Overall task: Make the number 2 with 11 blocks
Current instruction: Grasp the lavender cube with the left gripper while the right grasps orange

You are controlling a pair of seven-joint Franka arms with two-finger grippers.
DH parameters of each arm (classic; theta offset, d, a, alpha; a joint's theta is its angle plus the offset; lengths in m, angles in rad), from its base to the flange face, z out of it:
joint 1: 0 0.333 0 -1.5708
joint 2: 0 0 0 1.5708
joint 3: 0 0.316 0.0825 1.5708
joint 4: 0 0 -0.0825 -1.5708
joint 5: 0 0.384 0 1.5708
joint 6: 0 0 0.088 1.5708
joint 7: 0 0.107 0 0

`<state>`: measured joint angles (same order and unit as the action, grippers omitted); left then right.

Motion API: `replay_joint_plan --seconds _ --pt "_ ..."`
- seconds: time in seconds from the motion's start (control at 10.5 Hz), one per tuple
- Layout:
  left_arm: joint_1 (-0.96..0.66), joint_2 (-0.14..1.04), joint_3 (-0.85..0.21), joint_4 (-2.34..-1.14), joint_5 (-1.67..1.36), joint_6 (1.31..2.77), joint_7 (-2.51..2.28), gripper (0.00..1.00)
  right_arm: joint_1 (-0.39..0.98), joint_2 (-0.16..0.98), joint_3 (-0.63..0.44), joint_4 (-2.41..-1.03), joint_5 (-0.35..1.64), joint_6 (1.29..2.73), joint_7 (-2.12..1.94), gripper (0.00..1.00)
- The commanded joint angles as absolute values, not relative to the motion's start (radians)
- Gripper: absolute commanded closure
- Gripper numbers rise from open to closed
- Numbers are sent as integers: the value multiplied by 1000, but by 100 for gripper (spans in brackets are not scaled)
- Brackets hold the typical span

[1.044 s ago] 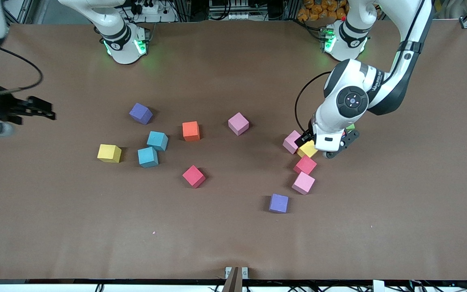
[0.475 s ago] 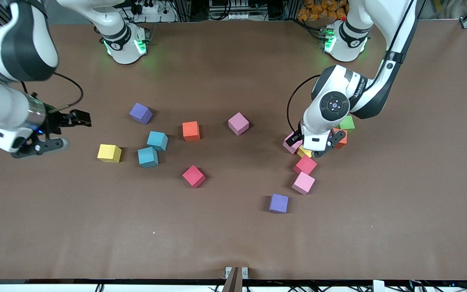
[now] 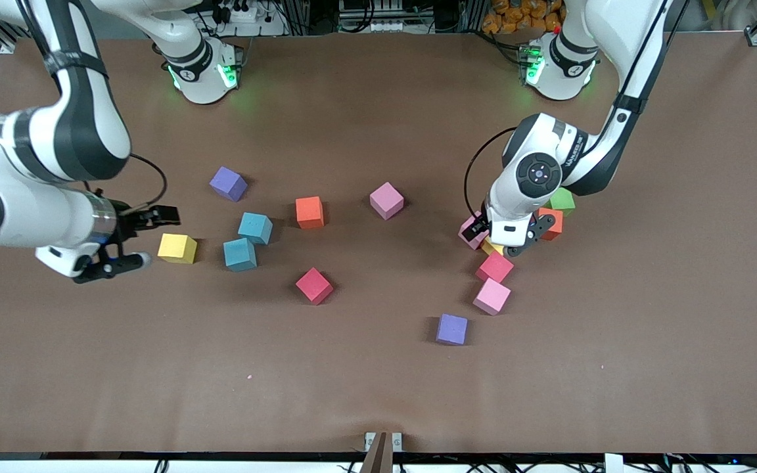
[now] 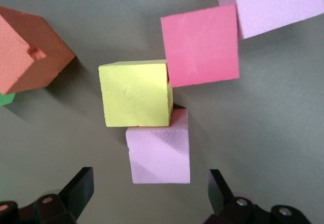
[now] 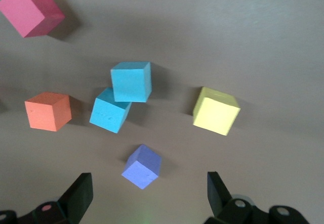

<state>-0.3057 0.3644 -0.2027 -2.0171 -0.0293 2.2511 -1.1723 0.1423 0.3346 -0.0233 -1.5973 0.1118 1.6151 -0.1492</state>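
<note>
Front view: the blocks are lying scattered on the brown surface [image 3: 648,341], forming no digit. The left pincer [image 3: 506,240] is hanging low over a yellow block [image 3: 491,247] in a cluster toward the left arm's end. The right pincer [image 3: 135,240] is hovering beside another yellow block [image 3: 177,247].

Left wrist view: released fingers [image 4: 81,188] are flanking a pink block [image 4: 159,153] that touches the yellow one.

Right wrist view: released fingers [image 5: 216,188] are hanging above a purple block [image 5: 142,166] and 2 blue blocks [image 5: 131,81].

A matte brown bench [image 3: 378,394] fills nearly the whole view under even light. Cables and a power strip [image 3: 240,13] crowd its upper edge.
</note>
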Motion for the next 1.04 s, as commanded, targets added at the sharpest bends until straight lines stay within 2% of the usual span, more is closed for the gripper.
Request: replay_joint_plan --seconds 0.0,0.19,0.38,0.66,0.76,0.95 --pt "-325 396 -198 -2029 -31 2295 -1201 0 211 373 -29 -1594 132 1641 -135 0" --pt "-327 426 -198 -2029 -31 2338 -1203 0 247 402 -29 -1618 132 1686 -106 0" --pt "-327 448 -198 -2029 -31 2356 -1203 0 297 378 -29 -1718 133 1768 -88 0" --pt "-325 480 -198 -2028 17 2362 -1203 0 432 347 -26 -1877 135 1967 158 0" --pt "-322 480 -198 -2028 17 2364 -1200 25 492 353 -25 -1925 137 2055 258 0" --pt "-310 471 -199 -2026 23 2361 -1133 66 561 380 -25 -1973 197 2170 356 0"
